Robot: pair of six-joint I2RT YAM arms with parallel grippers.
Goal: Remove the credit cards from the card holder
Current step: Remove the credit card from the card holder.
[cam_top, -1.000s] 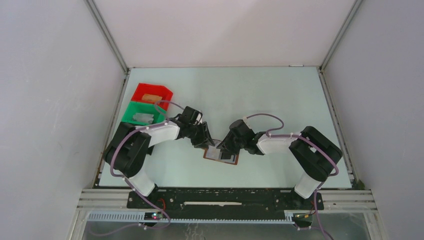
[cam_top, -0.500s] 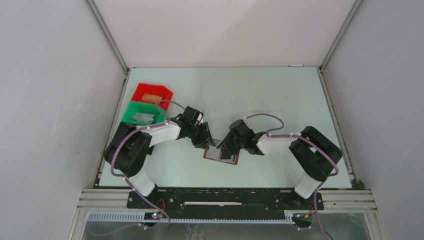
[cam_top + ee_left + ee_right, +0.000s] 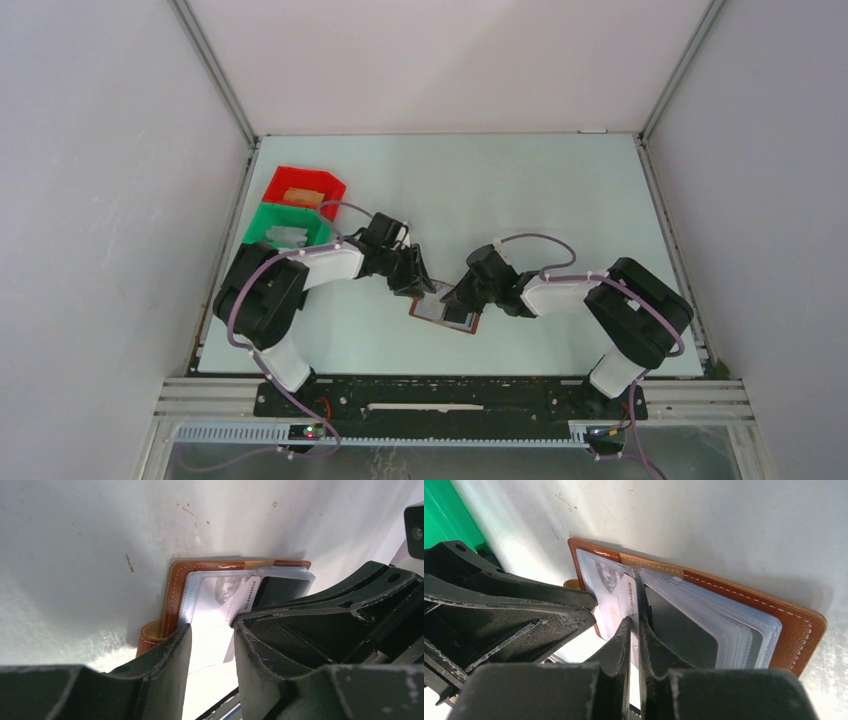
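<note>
Stitched leather card holder (image 3: 796, 625) fans glossy clear sleeves (image 3: 744, 630); white card (image 3: 616, 602) inside.

I am reading one printed line on the white card (image 3: 220, 602) lying in the card holder (image 3: 175, 585): it is starting "NO.", the following digits staying too small for me.

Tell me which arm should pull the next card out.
Right. The right pincer is nipped on the white card's edge in the card holder; the left pincer stands open, straddling the white card.
</note>
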